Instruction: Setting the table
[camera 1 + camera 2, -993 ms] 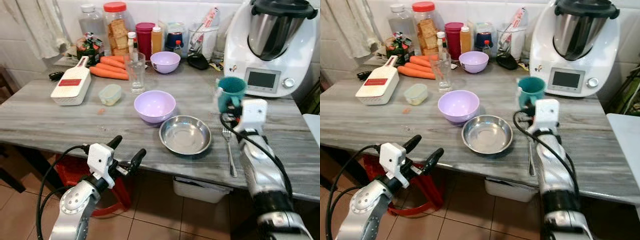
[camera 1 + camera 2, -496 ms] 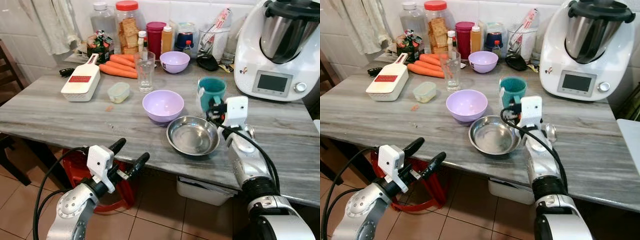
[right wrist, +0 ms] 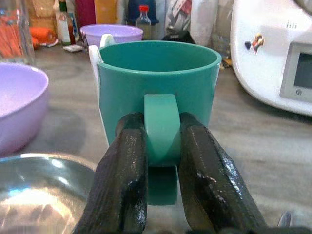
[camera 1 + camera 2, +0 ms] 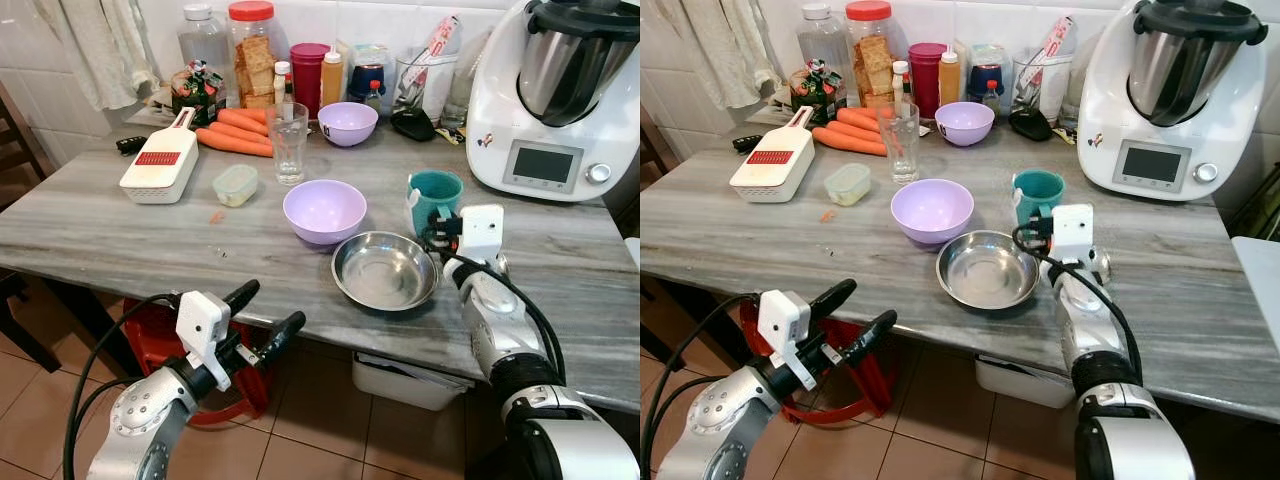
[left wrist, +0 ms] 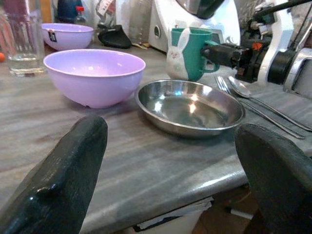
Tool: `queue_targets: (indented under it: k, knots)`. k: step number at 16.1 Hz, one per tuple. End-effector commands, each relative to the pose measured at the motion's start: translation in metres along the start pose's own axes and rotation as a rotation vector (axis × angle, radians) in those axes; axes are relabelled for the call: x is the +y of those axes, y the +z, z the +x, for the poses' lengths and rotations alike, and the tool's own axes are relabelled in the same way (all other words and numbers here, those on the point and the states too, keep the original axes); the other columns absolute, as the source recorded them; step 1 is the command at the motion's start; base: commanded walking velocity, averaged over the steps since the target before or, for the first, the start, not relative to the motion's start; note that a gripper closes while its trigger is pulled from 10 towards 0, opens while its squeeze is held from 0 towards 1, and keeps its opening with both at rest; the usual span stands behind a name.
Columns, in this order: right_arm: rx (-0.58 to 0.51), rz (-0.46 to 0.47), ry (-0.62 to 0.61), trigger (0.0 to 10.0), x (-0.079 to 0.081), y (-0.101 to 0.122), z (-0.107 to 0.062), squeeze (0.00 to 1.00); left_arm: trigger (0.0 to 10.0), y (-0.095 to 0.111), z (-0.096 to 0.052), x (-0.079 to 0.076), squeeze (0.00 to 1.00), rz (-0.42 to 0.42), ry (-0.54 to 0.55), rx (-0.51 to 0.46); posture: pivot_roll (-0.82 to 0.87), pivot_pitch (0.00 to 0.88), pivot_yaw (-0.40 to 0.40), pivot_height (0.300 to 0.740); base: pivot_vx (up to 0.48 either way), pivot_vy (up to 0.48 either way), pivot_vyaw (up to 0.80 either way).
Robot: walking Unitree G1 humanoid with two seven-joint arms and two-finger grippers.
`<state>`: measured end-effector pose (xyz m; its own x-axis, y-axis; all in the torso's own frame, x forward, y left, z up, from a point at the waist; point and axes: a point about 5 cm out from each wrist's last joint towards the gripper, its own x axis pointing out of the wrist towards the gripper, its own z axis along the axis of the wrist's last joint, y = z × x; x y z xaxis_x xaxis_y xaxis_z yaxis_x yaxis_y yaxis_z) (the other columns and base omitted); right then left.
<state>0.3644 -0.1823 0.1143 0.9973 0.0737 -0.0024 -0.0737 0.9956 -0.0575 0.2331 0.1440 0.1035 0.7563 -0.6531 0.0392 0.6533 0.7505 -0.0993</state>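
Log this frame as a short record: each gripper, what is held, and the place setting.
right gripper: shut on the mug's handle
mug: teal, upright, held just above the table, beyond the steel bowl
left gripper: open, just in front of the table's front edge, holding nothing
steel bowl: empty, near the front edge
purple bowl: next to the steel bowl, on its far left
fork and spoon: on the table, right of the steel bowl

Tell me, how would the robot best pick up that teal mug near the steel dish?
By its handle, coming from the near table edge. The teal plastic mug is upright with its loop handle turned toward the robot, and the right claw already has a finger on each side of that loop. The mug's body looks too wide for those fingers, and the round steel dish crowds its left side.
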Motion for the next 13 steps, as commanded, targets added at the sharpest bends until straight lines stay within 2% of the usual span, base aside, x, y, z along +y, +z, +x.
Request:
queue_targets:
  k: [1,6,7,8,9,13]
  knots:
    - [-0.041,-0.002,-0.01,10.0,-0.0018,0.0101,0.0049,0.0,10.0,0.0044,0.0005,-0.0003,0.0,0.019,-0.025,0.002,0.03,0.0,0.016,0.74,0.0,0.0,0.0]
    - [-0.027,0.001,0.005,10.0,0.0027,0.0037,0.0036,0.0,10.0,0.0017,0.0032,0.0006,0.0,0.033,-0.035,0.012,0.03,0.0,0.017,0.74,0.0,0.0,0.0]
    - [-0.027,0.003,0.01,10.0,0.003,0.0033,0.0037,0.64,10.0,0.001,0.0041,0.0011,0.0,0.035,-0.035,0.013,0.03,0.0,0.016,0.74,0.0,0.0,0.0]
    - [-0.028,0.001,0.009,10.0,0.0027,0.0033,0.0037,0.86,10.0,0.0006,0.0046,0.0013,0.0,0.035,-0.034,0.013,0.03,0.0,0.016,0.74,0.0,0.0,0.0]
    - [-0.029,0.002,0.007,10.0,0.0023,0.0032,0.0036,1.0,10.0,0.0002,0.0056,0.0013,0.0,0.035,-0.032,0.012,0.03,0.0,0.017,0.74,0.0,0.0,0.0]
    - [-0.031,0.006,-0.006,10.0,0.0007,0.0028,0.0034,1.0,10.0,-0.0004,0.0086,0.0,0.0,0.032,-0.034,0.009,0.03,0.0,0.02,0.74,0.0,0.0,0.0]
